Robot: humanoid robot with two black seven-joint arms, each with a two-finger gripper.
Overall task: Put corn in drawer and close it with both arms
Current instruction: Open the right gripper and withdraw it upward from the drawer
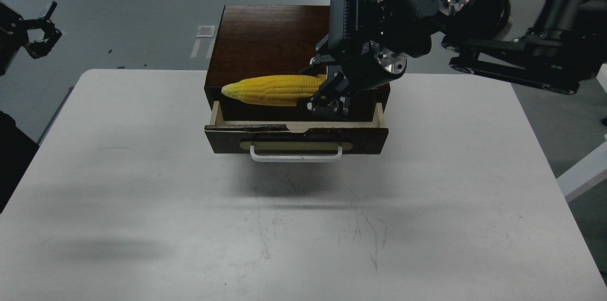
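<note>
The yellow corn [270,90] is level, its tip pointing left, over the open drawer [296,125] of the dark brown box [265,40]. My right gripper [322,87] comes in from the upper right and is opening to let go of the corn's thick right end, one finger above it and one below. The drawer is pulled out toward me, with its white bar handle [296,154] in front. My left gripper [41,31] is open and empty, raised off the table's far left edge.
The box stands at the far middle edge of the white table [142,173]. My right arm's bulky wrist [379,31] hangs over the box's right half. Grey floor lies beyond the table.
</note>
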